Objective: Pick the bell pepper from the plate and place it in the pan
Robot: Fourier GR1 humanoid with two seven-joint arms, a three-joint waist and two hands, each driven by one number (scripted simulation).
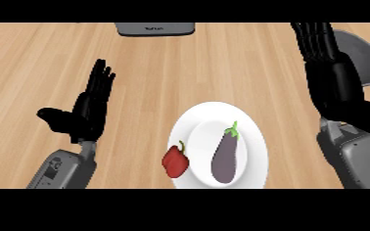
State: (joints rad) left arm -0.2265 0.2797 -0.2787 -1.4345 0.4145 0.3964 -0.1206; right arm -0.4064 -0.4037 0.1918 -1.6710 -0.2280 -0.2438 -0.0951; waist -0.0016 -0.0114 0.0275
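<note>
A red bell pepper (175, 162) lies on the left rim of a white plate (254, 142) near the view's lower middle, beside a purple eggplant (227, 154) in the plate's centre. My right hand (327, 68) stretches along the right edge with straight fingers pointing away, to the right of the plate and touching nothing. A grey curved shape (356, 46) behind that hand may be the pan, mostly hidden. My left hand (88, 105) rests open at the left, fingers up, well away from the plate.
A grey object (156, 29) sits at the far edge of the wooden counter (217, 63), cut off by the view's top.
</note>
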